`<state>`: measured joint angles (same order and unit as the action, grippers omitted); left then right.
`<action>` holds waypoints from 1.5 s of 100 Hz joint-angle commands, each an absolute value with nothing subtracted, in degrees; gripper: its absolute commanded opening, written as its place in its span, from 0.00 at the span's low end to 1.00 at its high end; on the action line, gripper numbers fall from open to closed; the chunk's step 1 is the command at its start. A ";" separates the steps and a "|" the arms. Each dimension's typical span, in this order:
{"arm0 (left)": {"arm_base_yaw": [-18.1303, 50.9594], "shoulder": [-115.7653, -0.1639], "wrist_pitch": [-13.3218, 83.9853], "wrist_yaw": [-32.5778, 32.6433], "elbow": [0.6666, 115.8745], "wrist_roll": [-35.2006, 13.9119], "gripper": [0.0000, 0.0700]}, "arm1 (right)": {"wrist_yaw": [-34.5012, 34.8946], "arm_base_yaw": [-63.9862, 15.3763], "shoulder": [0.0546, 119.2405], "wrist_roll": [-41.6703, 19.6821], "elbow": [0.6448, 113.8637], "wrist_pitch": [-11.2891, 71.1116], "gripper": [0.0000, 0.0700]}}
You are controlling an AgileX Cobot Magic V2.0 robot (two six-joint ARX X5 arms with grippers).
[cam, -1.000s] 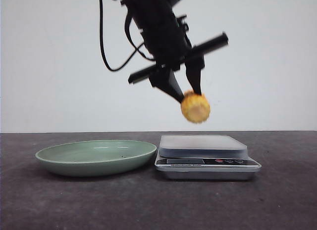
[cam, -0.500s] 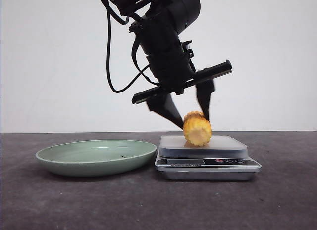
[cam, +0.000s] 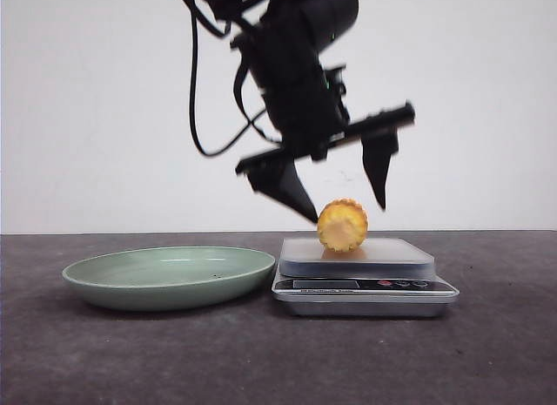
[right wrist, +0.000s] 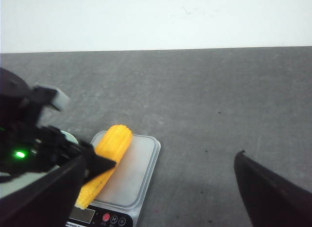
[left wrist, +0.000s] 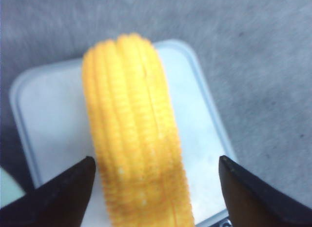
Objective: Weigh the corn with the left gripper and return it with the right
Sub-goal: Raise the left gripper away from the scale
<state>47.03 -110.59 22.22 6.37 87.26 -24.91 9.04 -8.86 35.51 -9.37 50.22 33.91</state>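
The corn (cam: pixel 342 226), a stubby yellow cob, lies on the platform of the silver digital scale (cam: pixel 396 253). My left gripper (cam: pixel 348 214) hangs just above it, open, one finger on each side, not touching. In the left wrist view the corn (left wrist: pixel 134 134) lies lengthwise on the scale (left wrist: pixel 44 114) between the spread fingers of the gripper (left wrist: pixel 156 158). In the right wrist view the corn (right wrist: pixel 108 158) lies on the scale (right wrist: pixel 136 171), with the left arm (right wrist: pixel 29 149) over it. My right gripper (right wrist: pixel 161 156) is open and empty, away from the scale.
A shallow green plate (cam: pixel 165 279) sits on the dark table just left of the scale. The scale's display and buttons (cam: pixel 396 284) face the front. A white wall stands behind the table.
The left gripper lowered the corn onto the scale and opened its fingers. The corn now lies on the platform.
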 commanded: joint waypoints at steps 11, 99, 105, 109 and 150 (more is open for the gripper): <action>47.51 -102.65 23.40 11.44 88.55 -18.33 0.70 | 8.97 -8.99 35.73 -8.97 51.51 33.54 0.89; 46.94 -42.65 61.82 31.59 88.27 -14.46 0.67 | 8.99 -9.54 35.86 -5.93 51.51 36.40 0.89; 46.94 -39.44 64.97 35.09 87.92 -15.59 0.67 | 8.99 -9.78 35.86 -5.87 51.51 36.42 0.89; 46.92 -37.43 66.67 37.34 87.48 -16.45 0.67 | 8.99 -9.89 35.86 -5.85 51.51 36.42 0.89; 46.04 -22.02 78.04 40.47 74.50 -26.37 0.67 | 8.99 -10.46 36.29 -5.72 51.51 36.14 0.89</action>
